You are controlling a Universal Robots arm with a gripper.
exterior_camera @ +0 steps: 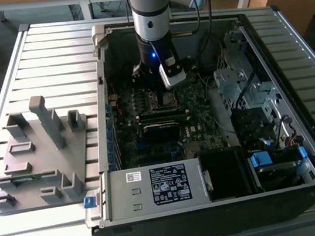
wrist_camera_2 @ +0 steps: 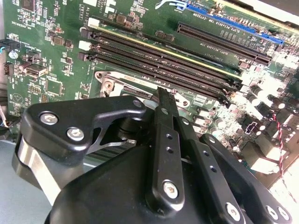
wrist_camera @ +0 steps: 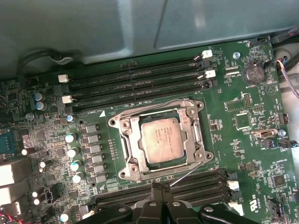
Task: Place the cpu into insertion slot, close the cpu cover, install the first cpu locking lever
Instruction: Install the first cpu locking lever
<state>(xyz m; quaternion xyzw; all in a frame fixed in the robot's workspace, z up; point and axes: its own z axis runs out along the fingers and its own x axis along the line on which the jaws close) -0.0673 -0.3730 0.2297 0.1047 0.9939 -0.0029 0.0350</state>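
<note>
Even, diffuse light fills the exterior view, though the computer case (exterior_camera: pixel 304 149) interior sits in shadow, with a blue light glowing on the arm (exterior_camera: pixel 153 54). In the first wrist view the motherboard (wrist_camera: pixel 243 140) is sharp and well lit; the cpu (wrist_camera: pixel 161 139) shows soft glare. In the second wrist view the gripper (wrist_camera_2: pixel 161 100) is dark and close, with overexposure at one corner.

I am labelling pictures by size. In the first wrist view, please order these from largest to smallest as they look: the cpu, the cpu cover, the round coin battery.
1. cpu cover, the silvery frame around the chip.
2. cpu, seated inside the frame's window.
3. coin battery, clearly the smallest.
</note>
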